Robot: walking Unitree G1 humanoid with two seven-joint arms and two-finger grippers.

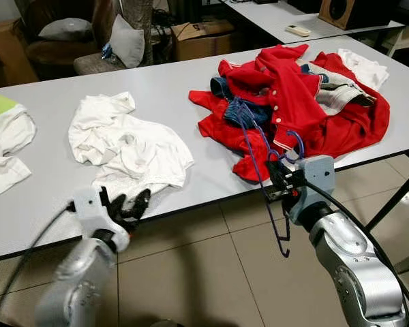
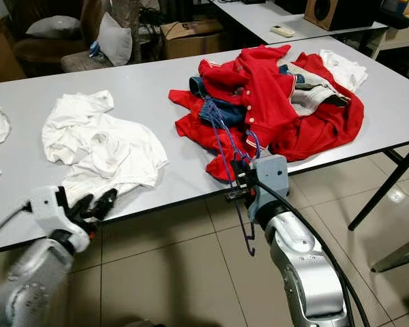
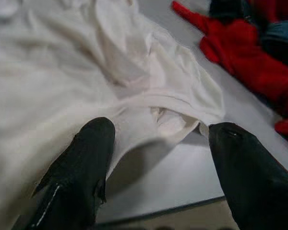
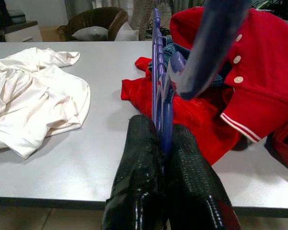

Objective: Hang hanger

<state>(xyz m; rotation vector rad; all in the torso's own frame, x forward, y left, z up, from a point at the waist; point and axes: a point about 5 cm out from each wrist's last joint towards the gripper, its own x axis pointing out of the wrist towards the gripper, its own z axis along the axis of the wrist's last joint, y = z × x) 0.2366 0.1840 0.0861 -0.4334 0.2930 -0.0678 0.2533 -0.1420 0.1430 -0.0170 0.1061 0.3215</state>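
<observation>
We see a long grey counter [image 1: 191, 95] over a tiled floor. At its near edge, our left claw [image 1: 126, 206] sits spread wide, its fingers [image 3: 81, 167] just short of a crumpled white shirt [image 1: 126, 146]. Further right, a heap of red clothes [image 1: 293, 102] lies toward the counter's far right corner. Our right claw [image 1: 281, 178] is pinching a blue hanger [image 1: 259, 160] at the near edge, one end of its arm dangling below the counter's rim.

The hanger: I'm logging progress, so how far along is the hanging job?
Done: the right gripper is shut on the blue hanger at the table edge. In hand: the open left gripper reaches the white shirt. Left: no garment is on the hanger, nothing hung.
</observation>
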